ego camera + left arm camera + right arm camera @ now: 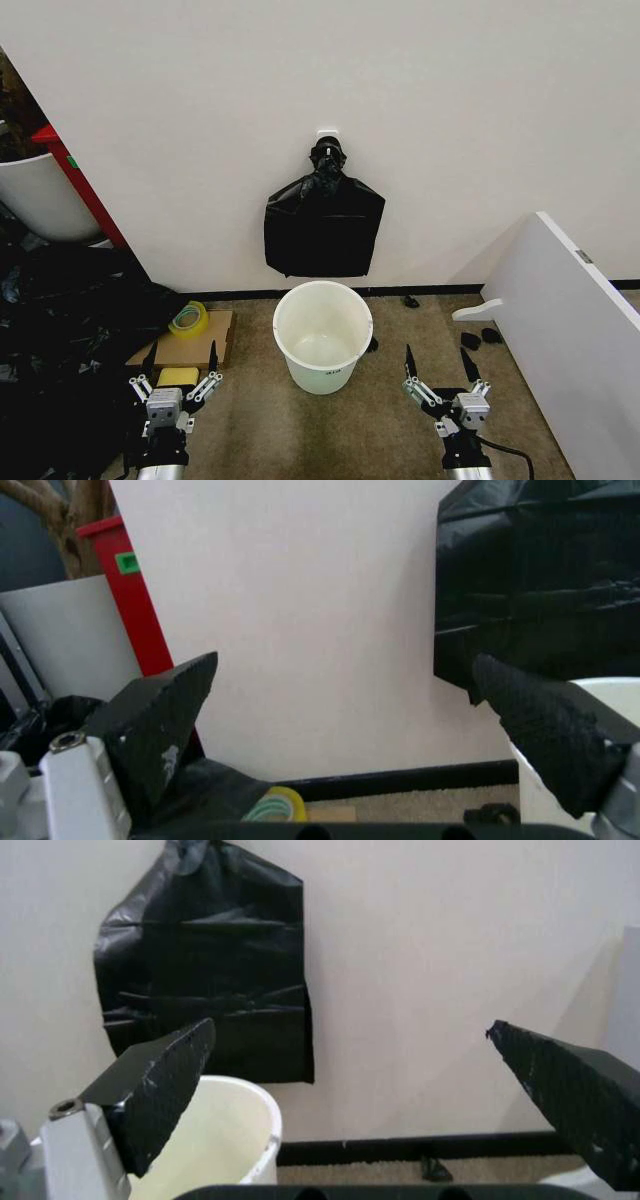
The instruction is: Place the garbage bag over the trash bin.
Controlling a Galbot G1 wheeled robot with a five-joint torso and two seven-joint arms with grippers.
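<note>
Black bundle of bags (323, 226) hanging ahead of both end effectors (181, 377) (441, 378), spread wide and empty, flanking trash bin (322, 336), presumably readying to fetch one.

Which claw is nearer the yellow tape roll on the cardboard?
Left. The left claw is open just below the yellow tape roll, near the cardboard. The right claw is open to the right of the round white plastic bucket.

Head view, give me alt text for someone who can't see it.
A white trash bin stands unlined on the carpet against a white wall, directly below a flat black bundle of bags hanging from a hook. The left claw and right claw hover open, low on either side of the bin.
</note>
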